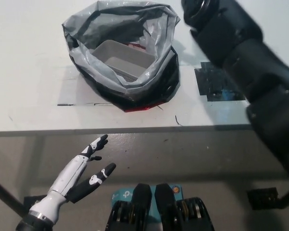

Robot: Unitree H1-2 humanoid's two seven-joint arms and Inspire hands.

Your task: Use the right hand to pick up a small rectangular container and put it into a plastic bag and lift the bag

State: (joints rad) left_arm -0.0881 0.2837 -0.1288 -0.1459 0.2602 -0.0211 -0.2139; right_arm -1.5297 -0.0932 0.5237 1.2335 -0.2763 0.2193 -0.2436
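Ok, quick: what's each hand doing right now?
Left hand: open, holding nothing, resting below the table edge.
Right hand: out of frame; only the black arm shows, so cannot be told.

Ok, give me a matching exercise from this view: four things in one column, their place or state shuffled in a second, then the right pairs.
Things:
1. small rectangular container
2. plastic bag
3. left robot hand
4. black tape patch

Place or state:
A. open, resting below the table edge at lower left
B. stuck flat on the table, right of the bag
C. lying inside the bag
D. standing on the table, mouth open

Pairs: 1-C, 2-D, 3-A, 4-B
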